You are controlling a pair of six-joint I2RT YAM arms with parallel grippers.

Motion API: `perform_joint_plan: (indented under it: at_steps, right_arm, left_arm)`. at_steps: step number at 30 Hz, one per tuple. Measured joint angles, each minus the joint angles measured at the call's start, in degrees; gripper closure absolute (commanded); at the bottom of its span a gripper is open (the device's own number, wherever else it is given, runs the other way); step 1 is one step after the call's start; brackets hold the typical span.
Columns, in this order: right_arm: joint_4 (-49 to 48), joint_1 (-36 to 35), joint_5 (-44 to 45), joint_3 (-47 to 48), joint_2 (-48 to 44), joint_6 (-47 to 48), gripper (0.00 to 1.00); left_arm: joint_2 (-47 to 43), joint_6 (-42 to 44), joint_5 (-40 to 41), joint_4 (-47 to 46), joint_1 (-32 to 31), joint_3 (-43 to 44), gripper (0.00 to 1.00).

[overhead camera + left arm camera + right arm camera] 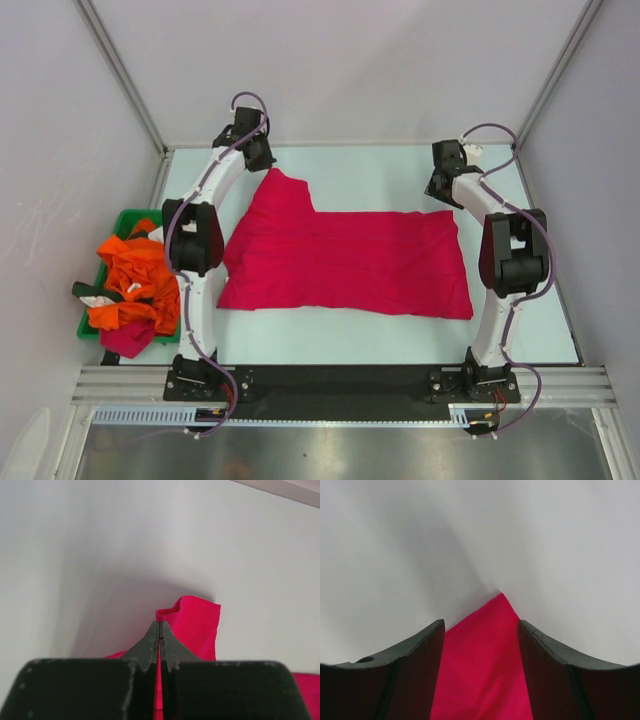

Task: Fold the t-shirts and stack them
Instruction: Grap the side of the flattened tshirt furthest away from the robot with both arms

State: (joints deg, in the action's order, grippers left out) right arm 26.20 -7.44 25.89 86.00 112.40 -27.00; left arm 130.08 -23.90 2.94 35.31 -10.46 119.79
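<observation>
A crimson t-shirt (345, 260) lies spread across the middle of the table, one part reaching up to the far left. My left gripper (262, 158) is shut on that far left part; the left wrist view shows the cloth (195, 625) pinched between the closed jaws (159, 627). My right gripper (441, 188) is open at the shirt's far right corner. In the right wrist view that corner (487, 655) lies between my spread fingers (420, 650), which do not grip it.
A green bin (118, 225) at the left edge holds a heap of orange shirts (135, 275) and a crimson one (128, 338). Metal frame posts and white walls bound the table at the back and sides.
</observation>
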Motion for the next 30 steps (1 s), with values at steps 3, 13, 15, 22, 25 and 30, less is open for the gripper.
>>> perform_joint_plan:
  at_steps: [3, 13, 15, 22, 25, 30]
  right_arm:
    - [0.20, 0.55, -0.85, 2.40, 1.90, -0.42, 0.46]
    - [1.97, 3.19, -2.93, 6.49, 6.51, -2.97, 0.50]
    - [1.99, 3.13, -3.15, 6.14, 6.56, -3.26, 0.50]
    - [2.21, 2.95, -4.39, 5.73, 7.82, -4.37, 0.50]
    - [2.27, 2.95, -4.48, 5.42, 8.22, -4.57, 0.50]
    - [2.27, 2.97, -4.68, 5.09, 9.27, -4.81, 0.50]
  left_arm:
    - [0.00, 0.00, 0.39, 0.02, -0.72, 0.00, 1.00]
    - [0.00, 0.00, 1.16, 0.00, -1.70, -0.22, 1.00]
    - [0.00, 0.00, 1.25, 0.00, -1.70, -0.46, 1.00]
    - [0.00, -0.02, 1.38, 0.20, -2.01, -0.74, 1.00]
    - [0.00, -0.02, 1.40, 0.46, -2.29, -0.74, 1.00]
    - [0.00, 0.00, 1.44, 0.90, -2.80, -0.74, 1.00]
